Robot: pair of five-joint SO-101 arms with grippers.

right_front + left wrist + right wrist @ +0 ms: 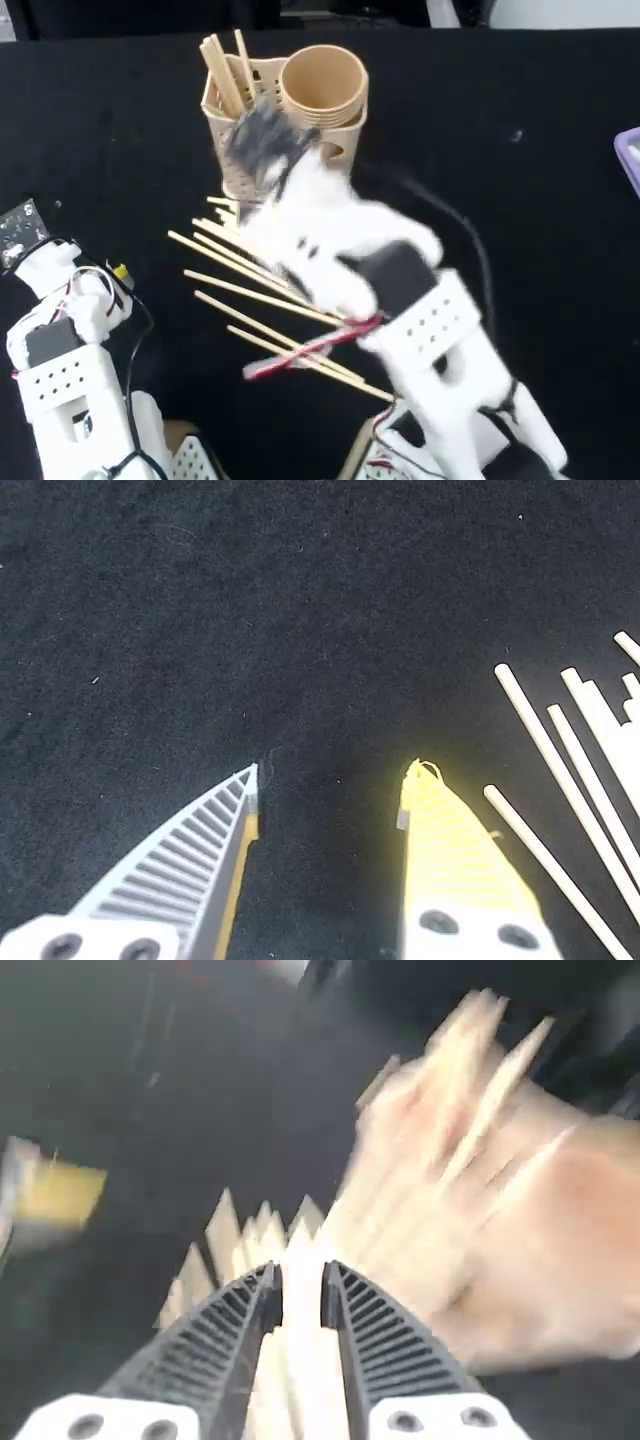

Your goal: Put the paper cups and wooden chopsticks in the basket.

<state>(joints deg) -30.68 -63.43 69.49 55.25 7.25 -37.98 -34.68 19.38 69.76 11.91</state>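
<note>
We see the basket (338,152) standing upright at the far middle of the black table (520,200). A stack of cups (322,85) sits in one side of it and a few chopsticks (222,72) stand on end in the other side, leaning against the rim. More loose chopsticks (250,290) lie fanned out flat on the table on the near side of the basket, between the two arms, and the farthest ones reach close to the basket's foot. The right arm (430,330) stretches from the near edge over this fan, with the right gripper (262,145) high in the air, short of the basket. In its wrist view the right gripper (297,1275) points at pale wood, with the basket (520,1210) close by; its jaws are nearly shut, but we cannot tell whether it is holding anything. The left arm (60,340) sits at the near left corner, well apart from the basket. The left gripper (330,775) hangs over bare table with its jaws spread wide and nothing between them, and the ends of some loose chopsticks (560,770) lie near its yellow jaw.
</note>
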